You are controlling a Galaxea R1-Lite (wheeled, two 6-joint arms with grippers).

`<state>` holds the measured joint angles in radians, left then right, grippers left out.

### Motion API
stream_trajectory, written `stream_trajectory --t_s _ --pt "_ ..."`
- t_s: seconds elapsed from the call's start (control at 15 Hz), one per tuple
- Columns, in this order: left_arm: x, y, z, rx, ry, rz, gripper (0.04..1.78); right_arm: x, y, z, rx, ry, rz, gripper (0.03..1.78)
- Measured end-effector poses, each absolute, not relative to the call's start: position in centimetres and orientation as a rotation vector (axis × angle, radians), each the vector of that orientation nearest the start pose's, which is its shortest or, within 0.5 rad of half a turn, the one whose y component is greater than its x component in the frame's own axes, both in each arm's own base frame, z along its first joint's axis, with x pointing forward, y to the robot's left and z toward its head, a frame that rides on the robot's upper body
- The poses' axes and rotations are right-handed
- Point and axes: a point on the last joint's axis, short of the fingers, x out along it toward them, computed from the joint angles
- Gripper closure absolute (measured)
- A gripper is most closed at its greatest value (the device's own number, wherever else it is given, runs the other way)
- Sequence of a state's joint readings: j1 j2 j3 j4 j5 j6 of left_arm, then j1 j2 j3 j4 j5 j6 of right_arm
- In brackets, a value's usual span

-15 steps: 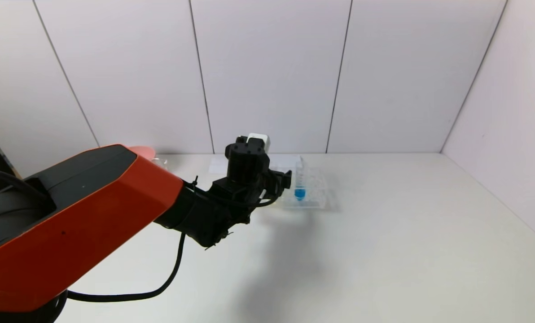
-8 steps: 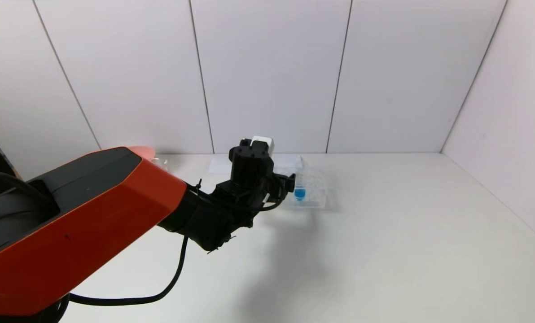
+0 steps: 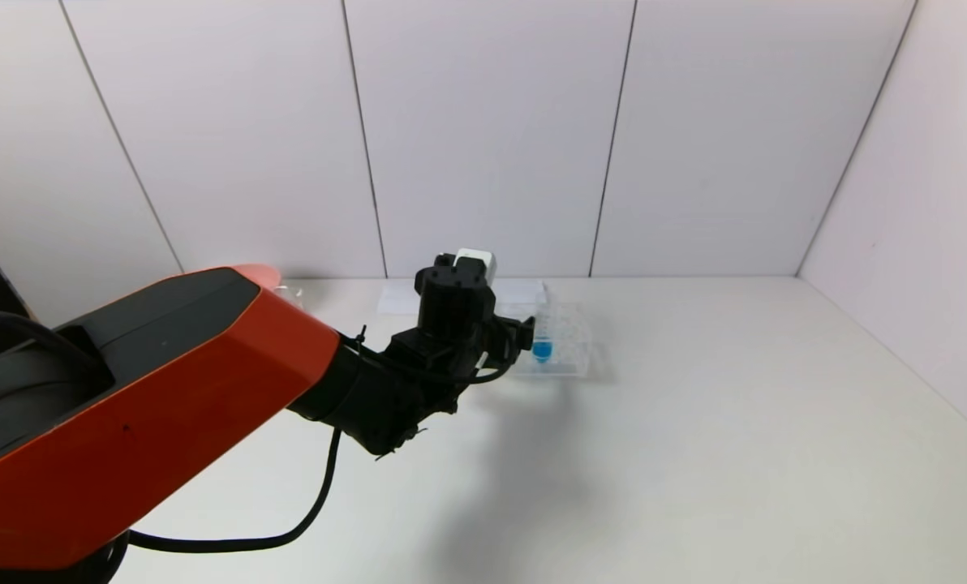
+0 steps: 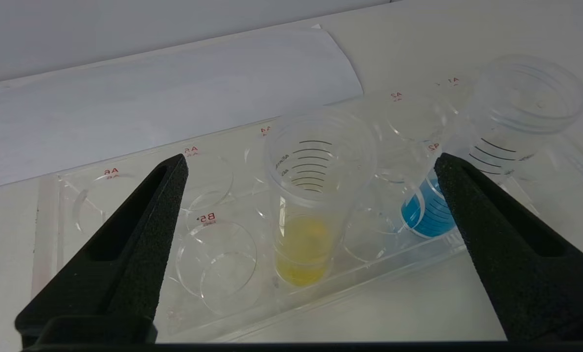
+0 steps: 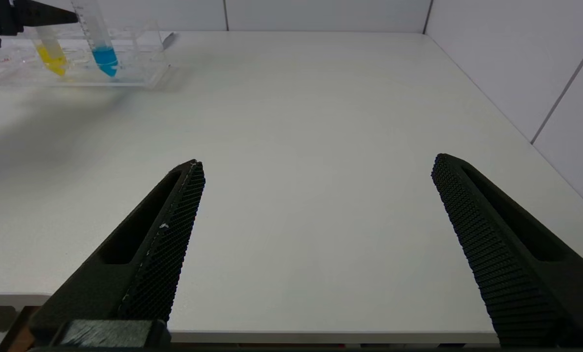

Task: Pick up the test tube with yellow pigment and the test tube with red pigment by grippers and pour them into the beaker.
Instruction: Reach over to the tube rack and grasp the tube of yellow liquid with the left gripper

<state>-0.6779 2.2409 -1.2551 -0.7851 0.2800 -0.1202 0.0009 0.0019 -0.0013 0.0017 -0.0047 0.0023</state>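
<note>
Left wrist view: my left gripper (image 4: 308, 164) gapes wide, the yellow tube (image 4: 311, 195) standing upright between its fingers, untouched.

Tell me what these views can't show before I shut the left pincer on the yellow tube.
- Red-pigment tube: in no view.
- Beaker: a clear rim shows beside the left arm in the head view; whether it is the beaker is unclear.
- Yellow tube: hidden in the head view behind the left pincer.
- Right pincer: outside the head view.

Clear glossy plastic rack (image 4: 223, 274) and tubes — matt white table (image 5: 291, 146) — rough, textured black pincer fingers (image 5: 174, 230).
</note>
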Motion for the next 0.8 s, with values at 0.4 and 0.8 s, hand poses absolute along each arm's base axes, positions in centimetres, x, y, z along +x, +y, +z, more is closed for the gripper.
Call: stream_trajectory --t_s 0.4,0.8 --pt "35.08 -27.55 11.07 -0.025 0.206 -0.398 0.64 -2.28 -0.01 7.57 0.002 0.002 -0.004 0.11" --pt "34.93 -27.67 11.08 -0.022 0.207 -0.400 1.38 -2.28 -0.01 7.58 0.002 0.002 -0.004 0.11"
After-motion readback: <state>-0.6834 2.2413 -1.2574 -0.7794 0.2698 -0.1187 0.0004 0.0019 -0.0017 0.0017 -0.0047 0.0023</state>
